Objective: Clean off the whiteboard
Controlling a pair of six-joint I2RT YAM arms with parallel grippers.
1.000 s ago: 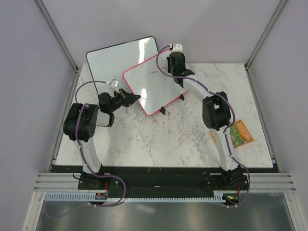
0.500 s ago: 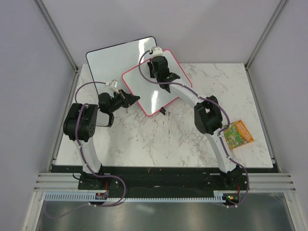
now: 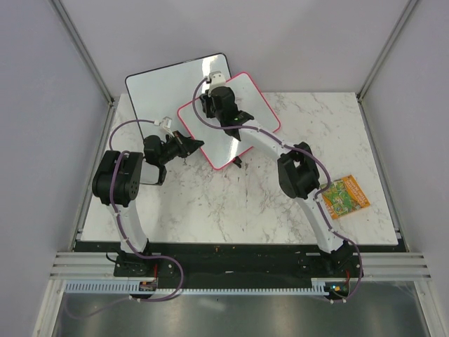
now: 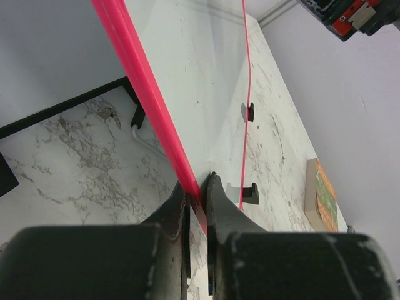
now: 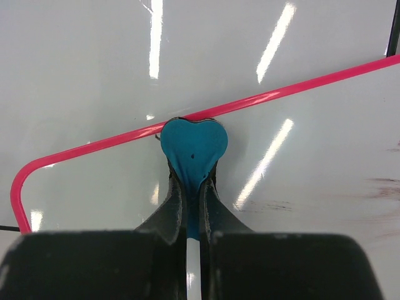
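the pink-framed whiteboard [image 3: 210, 144] sits on the far left-centre part of the marble worktop [image 3: 231, 203]. it is turned at an angle, and its far-left side overlaps the near-right corner of the larger black-framed whiteboard [image 3: 168, 81] behind it.

my left pincer [image 3: 195, 145] reaches in from the left and is clamped on the near-left edge of the pink frame. in my left wrist view the two black fingers [image 4: 219, 206] close on the pink rim from both sides, with the left pincer [image 4: 197, 190] right at the frame. two small black feet [image 4: 249, 192] show through under the board's near-right side, resting on the marble.

my right arm stretches across the board from the right. my right pincer [image 3: 210, 105] is over the board's far-left part and is closed tight on a teal heart-shaped eraser [image 5: 192, 145]. in the right wrist view the right pincer [image 5: 194, 181] holds the eraser by its narrow end. the heart's rounded lobes touch the far pink rim. beyond that rim the glossy white of the larger board reflects the ceiling lights.

faint dark smears [image 5: 381, 182] remain on the board surface to the right of the eraser. i cannot read them as writing.

a small orange-and-green printed pack [image 3: 342, 196] lies near the right edge of the worktop, well apart from the boards.
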